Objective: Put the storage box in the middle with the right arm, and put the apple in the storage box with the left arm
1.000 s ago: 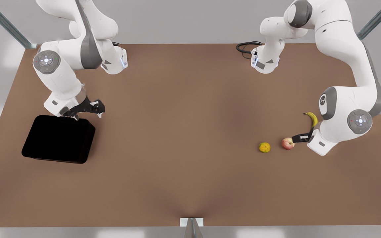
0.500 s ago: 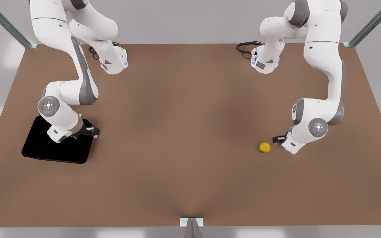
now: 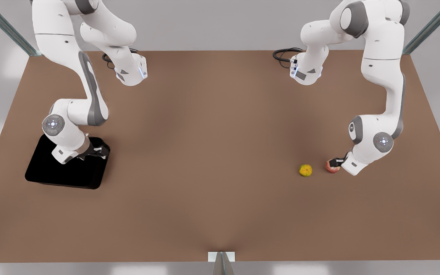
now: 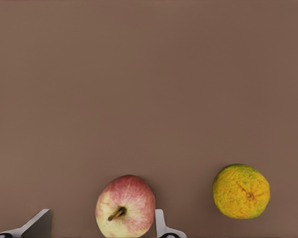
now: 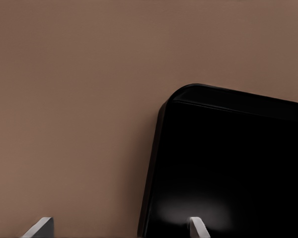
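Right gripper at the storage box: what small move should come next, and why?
Probably lower. The right gripper is open and is above the storage box wall, one finger over the inside and the other over the outside, so it must come down before a pinch. The left gripper is likewise open around the apple.

Matte black storage box (image 3: 57,172), red-yellow blushed apple (image 4: 125,206), yellow-orange green-mottled fruit (image 4: 241,191), brown table (image 3: 212,152)

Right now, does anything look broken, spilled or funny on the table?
Nothing stands out. The storage box sits flat, right gripper above its wall; the apple sits whole between the left gripper fingers.
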